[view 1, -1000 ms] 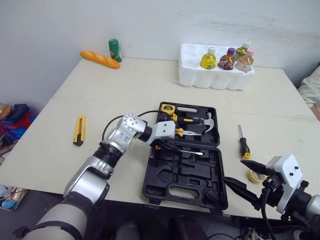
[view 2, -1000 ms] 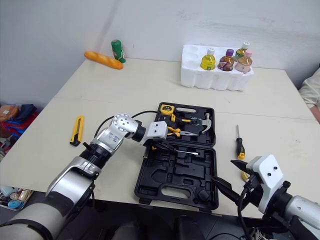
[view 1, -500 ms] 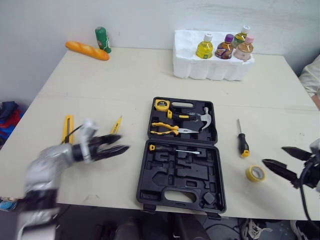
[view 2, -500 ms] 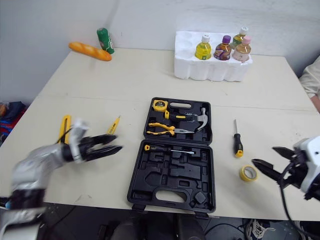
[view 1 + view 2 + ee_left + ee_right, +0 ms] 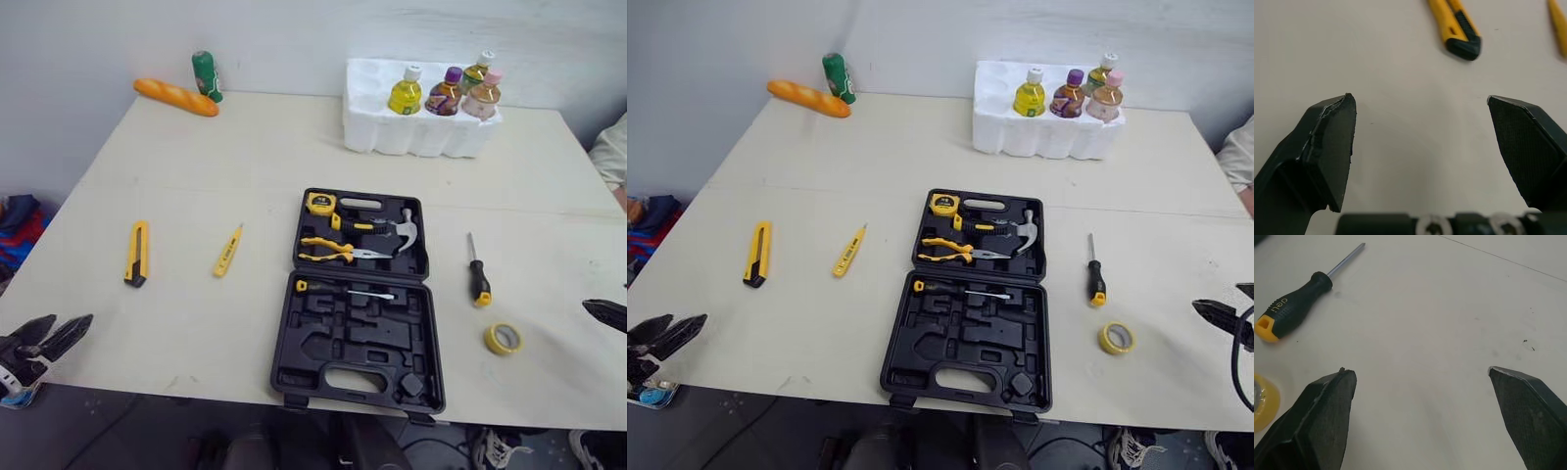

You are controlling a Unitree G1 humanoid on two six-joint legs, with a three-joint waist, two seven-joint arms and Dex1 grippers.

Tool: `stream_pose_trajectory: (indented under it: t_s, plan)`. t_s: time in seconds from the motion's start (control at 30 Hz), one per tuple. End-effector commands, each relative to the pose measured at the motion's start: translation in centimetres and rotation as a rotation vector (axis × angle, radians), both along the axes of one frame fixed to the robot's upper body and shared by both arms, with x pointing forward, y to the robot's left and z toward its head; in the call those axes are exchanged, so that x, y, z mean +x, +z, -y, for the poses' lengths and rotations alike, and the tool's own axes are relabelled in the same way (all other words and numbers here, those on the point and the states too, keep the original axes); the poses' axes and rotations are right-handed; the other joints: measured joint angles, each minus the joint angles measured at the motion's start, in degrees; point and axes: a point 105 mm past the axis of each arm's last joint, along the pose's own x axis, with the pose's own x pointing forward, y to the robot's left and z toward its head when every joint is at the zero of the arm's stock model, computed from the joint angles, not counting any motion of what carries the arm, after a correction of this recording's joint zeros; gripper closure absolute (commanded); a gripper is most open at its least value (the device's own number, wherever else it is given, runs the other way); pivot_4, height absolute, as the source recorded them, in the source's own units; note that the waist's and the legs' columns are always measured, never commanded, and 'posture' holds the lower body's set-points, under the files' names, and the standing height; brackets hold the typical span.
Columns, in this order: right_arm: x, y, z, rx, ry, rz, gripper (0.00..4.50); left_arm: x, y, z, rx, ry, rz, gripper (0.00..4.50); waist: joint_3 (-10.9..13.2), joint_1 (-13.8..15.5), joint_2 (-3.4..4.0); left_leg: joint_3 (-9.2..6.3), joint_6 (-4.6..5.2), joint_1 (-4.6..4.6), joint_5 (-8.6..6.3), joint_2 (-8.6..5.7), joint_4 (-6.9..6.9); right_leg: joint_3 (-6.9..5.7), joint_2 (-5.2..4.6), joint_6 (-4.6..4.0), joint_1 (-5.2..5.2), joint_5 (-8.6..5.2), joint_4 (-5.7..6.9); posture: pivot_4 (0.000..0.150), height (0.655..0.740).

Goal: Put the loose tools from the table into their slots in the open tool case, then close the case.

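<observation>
left gripper (image 5: 1420, 100) wide open, empty, yellow utility knife (image 5: 1457, 27) lying ahead of it, right gripper (image 5: 1420, 369) wide open, empty, black-yellow screwdriver (image 5: 1293, 301) and tape roll (image 5: 1260, 399) near it, open tool case (image 5: 358, 313) between both grippers

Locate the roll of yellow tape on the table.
In the left eye view, the tape roll lies right of the open tool case, just nearer the robot than the black-handled screwdriver.

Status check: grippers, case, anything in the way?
Open and empty: left gripper, right gripper. Lid up on tool case, slots partly filled. Loose on table: utility knife, yellow tester pen, screwdriver, tape roll. Nothing lies across case rim.
</observation>
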Motion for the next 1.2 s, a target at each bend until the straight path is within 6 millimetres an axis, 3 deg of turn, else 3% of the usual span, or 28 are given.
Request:
stream_pose_trajectory:
  t_s: [0.03, 0.07, 0.17, 0.37, 0.47, 0.53, 0.7, 0.83, 1.2]
  plan:
    - [0.4, 1.3, -0.4, -0.036, 0.039, 0.034, 0.00, 1.3, 2.1, 1.6, 0.056, -0.090, 0.059, 0.03, 0.01, -0.11, 0.05, 0.00, -0.02, -0.02, -0.01, 0.00, 0.00, -0.02, -0.02, 0.00, -0.01, 0.00, 0.00, 0.150, 0.7339]
    - [0.4, 1.2, -1.0, -0.033, 0.057, 0.036, 0.00, 1.9, 2.5, 2.8, 0.057, -0.142, 0.067, 0.03, 0.01, -0.12, 0.06, 0.00, -0.01, -0.03, -0.01, 0.00, 0.00, -0.02, -0.04, 0.00, -0.01, 0.00, 0.00, 0.150, 0.7339]
    - [0.6, 1.5, -5.0, 0.021, 0.154, 0.076, 0.00, 4.0, 4.4, 9.7, 0.056, -0.444, 0.097, 0.03, 0.00, 0.06, 0.05, -0.07, -0.09, -0.08, -0.01, 0.00, -0.01, -0.10, -0.03, 0.01, -0.01, 0.00, 0.02, 0.150, 0.7339]
    - [0.6, 1.3, -12.9, 0.112, 0.222, 0.145, 0.00, 4.8, 7.0, 19.7, 0.106, -0.909, 0.151, 0.03, 0.07, -0.20, 0.23, -0.04, -0.46, -0.13, 0.20, 0.02, -0.01, -0.03, 0.11, 0.12, -0.02, 0.05, 0.07, 0.150, 0.7339]
    - [1.4, 0.5, -14.8, 0.122, 0.128, 0.146, 0.00, 4.5, 9.1, 23.8, 0.085, -1.112, 0.224, 0.03, 0.10, -0.47, 0.22, 0.02, -0.57, -0.12, 0.24, 0.09, 0.06, 0.11, 0.29, 0.19, -0.02, 0.09, 0.11, 0.150, 0.7339]
    - [2.4, -0.3, -14.5, 0.111, -0.007, 0.136, 0.00, 4.0, 10.3, 26.1, 0.086, -1.238, 0.266, 0.03, 0.11, -0.47, 0.21, 0.01, -0.63, -0.11, 0.31, 0.12, 0.15, 0.17, 0.39, 0.22, -0.03, 0.12, 0.16, 0.150, 0.7339]
    - [4.0, -2.1, -13.8, 0.090, -0.212, 0.104, 0.00, 4.4, 12.3, 28.8, 0.102, -1.403, 0.342, 0.03, 0.11, -0.35, 0.24, 0.06, -0.68, -0.09, 0.50, 0.07, 0.17, 0.27, 0.48, 0.22, -0.09, 0.13, 0.27, 0.150, 0.7339]
    - [5.0, -2.7, -13.5, 0.134, -0.300, 0.083, 0.00, 4.8, 12.9, 29.9, 0.108, -1.473, 0.366, 0.03, 0.12, -0.40, 0.25, 0.10, -0.73, -0.09, 0.63, 0.06, 0.15, 0.33, 0.52, 0.19, -0.15, 0.10, 0.40, 0.150, 0.7339]
    - [8.3, -2.7, -14.0, 0.128, -0.261, -0.098, 0.00, 5.5, 12.2, 31.5, 0.132, -1.565, 0.387, 0.03, 0.14, -0.40, 0.28, 0.26, -0.71, -0.11, 0.82, 0.05, 0.24, 0.50, 0.55, 0.19, -0.34, 0.11, 0.67, 0.150, 0.7339]
